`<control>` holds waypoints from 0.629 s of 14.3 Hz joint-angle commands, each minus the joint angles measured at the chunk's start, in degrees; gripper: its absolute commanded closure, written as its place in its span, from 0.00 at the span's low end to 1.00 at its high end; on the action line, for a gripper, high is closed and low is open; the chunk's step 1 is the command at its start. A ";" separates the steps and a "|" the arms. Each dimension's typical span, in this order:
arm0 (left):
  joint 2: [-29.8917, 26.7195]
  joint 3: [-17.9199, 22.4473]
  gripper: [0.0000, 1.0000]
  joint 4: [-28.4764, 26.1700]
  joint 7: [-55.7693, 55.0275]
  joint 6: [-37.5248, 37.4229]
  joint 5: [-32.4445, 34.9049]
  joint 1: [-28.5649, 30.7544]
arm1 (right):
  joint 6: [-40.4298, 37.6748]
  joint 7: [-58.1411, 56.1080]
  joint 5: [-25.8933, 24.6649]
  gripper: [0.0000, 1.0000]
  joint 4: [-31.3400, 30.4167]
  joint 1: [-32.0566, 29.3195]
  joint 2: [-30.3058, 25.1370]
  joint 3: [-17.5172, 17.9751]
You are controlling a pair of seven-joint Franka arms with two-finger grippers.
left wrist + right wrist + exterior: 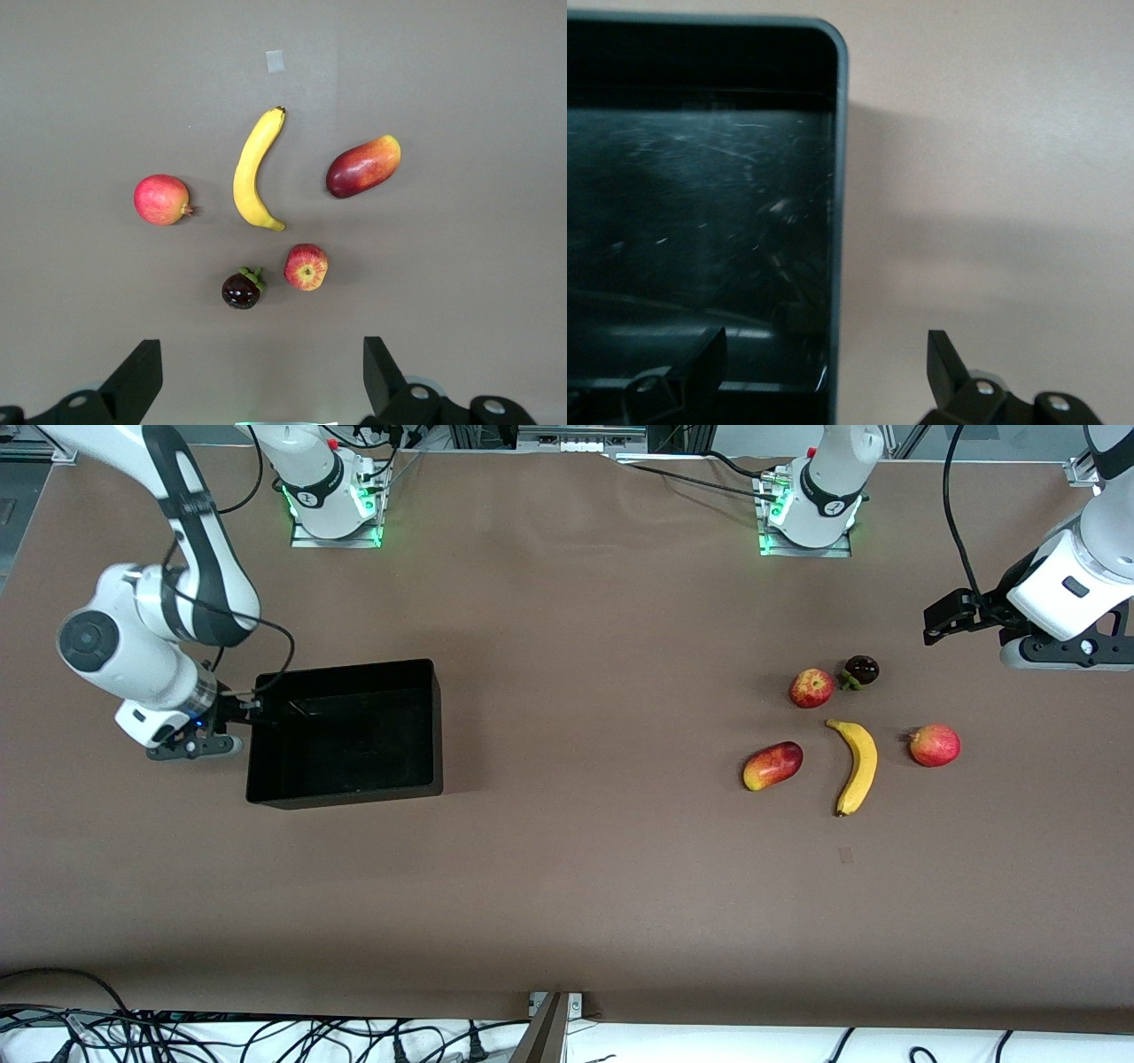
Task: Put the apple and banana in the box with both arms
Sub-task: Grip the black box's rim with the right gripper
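The apple lies on the table next to a dark mangosteen; it also shows in the left wrist view. The banana lies just nearer the front camera than the apple and also shows in the left wrist view. The black box stands open-topped and empty toward the right arm's end. My left gripper hangs open and empty over bare table beside the fruit group. My right gripper is open astride the box's end wall, one finger inside and one outside.
A dark mangosteen lies beside the apple. A smooth pink-red round fruit and an oblong red-yellow mango-like fruit flank the banana. A small pale mark is on the brown table nearer the camera.
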 commanded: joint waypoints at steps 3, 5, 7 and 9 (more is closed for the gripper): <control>0.62 -0.07 0.00 1.68 -0.14 -1.33 0.27 -0.17 | 1.45 -1.15 0.39 0.54 -0.11 -0.63 1.47 -0.01; 0.62 -0.07 0.00 1.68 -0.14 -1.33 0.18 -0.09 | 1.10 -0.97 0.39 0.96 -0.11 -0.64 1.47 -0.01; 0.71 -0.07 0.00 1.68 -0.14 -1.41 0.18 -0.09 | 0.40 -0.53 0.56 1.00 0.24 -0.63 1.47 0.08; 0.63 -0.07 0.00 1.68 -0.23 -1.41 0.18 -0.09 | -0.57 -0.79 1.70 1.00 0.60 -0.63 1.12 0.17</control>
